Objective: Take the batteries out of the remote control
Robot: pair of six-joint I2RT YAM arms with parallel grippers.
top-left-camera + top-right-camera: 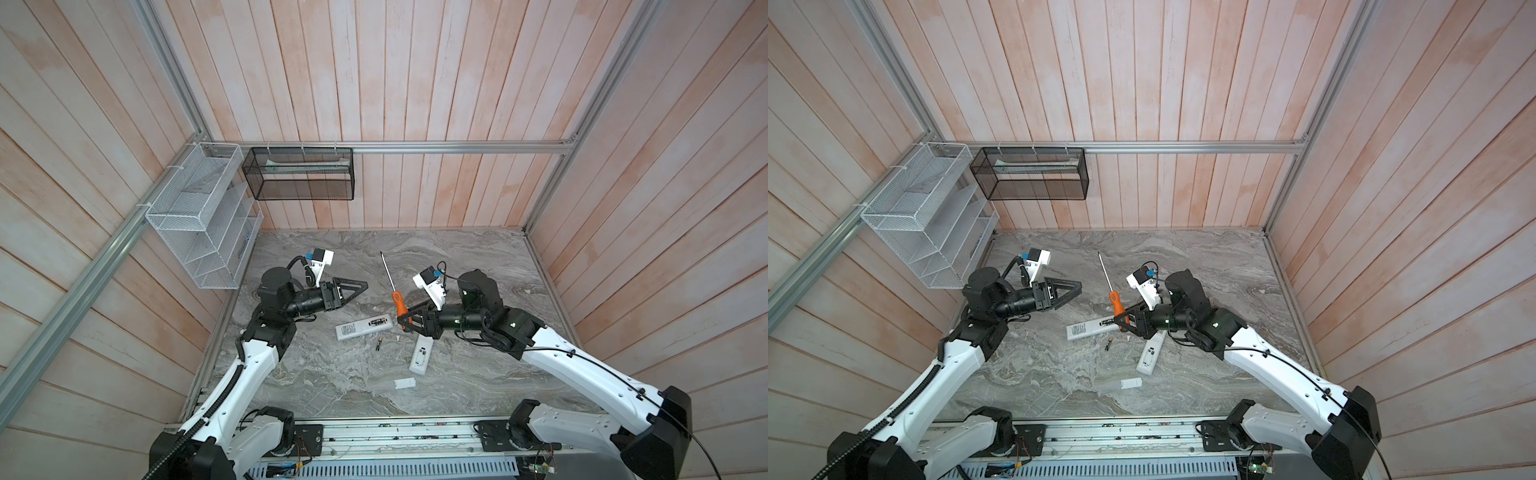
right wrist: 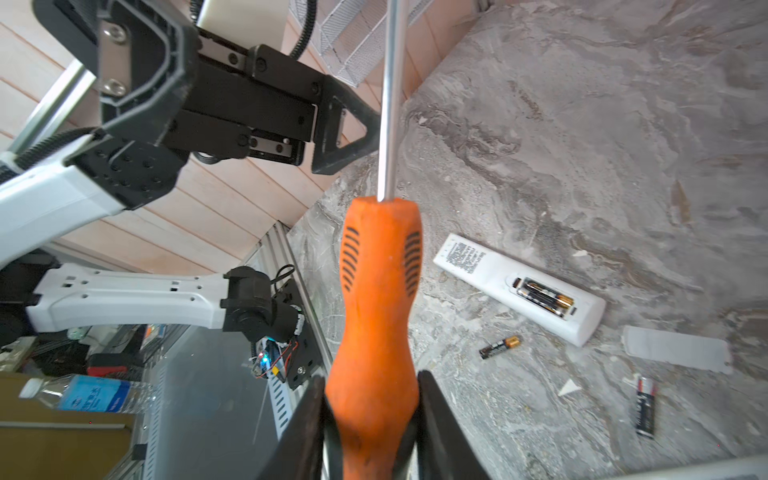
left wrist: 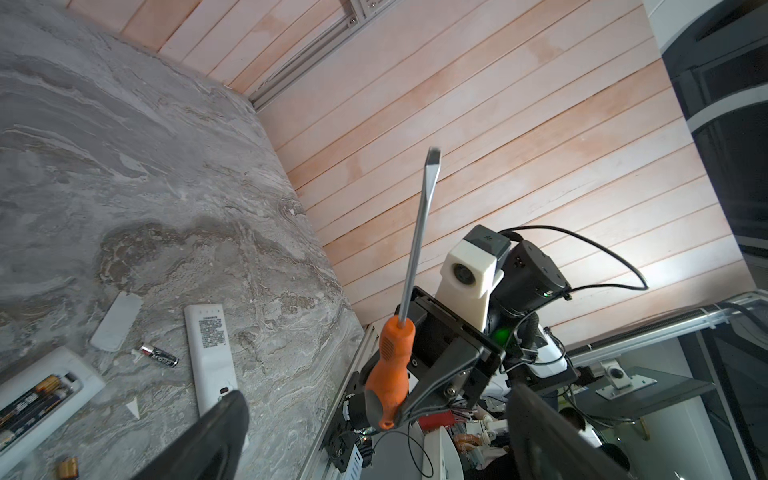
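**Q:** What is the gripper status?

**A:** The right gripper (image 1: 405,321) is clamped on the butt end of the screwdriver (image 2: 378,291), with the blade pointing up and away from the table (image 1: 457,257). The left gripper (image 1: 355,291) hovers with its jaws apart and holds nothing.

**Q:** Where are the batteries?

**A:** Two seated batteries (image 2: 544,296) lie in the open compartment of the remote control (image 1: 357,328) between the grippers. One loose battery (image 2: 498,347) lies just beside that remote. Another loose battery (image 2: 645,407) lies near a white cover (image 2: 677,348).

**Q:** What are the likely faults from here?

**A:**
1. The blade must be turned downward. The long shaft is likely to sweep close to the left gripper, so contact is possible.
2. The grip sits low on the handle. Under prying load the tool can pivot between the jaws.
3. Nothing restrains the remote. Prying force can slide or flip it.
4. A levered battery can spring out and roll, perhaps off the table.
5. A slipped blade can gouge the compartment contacts.
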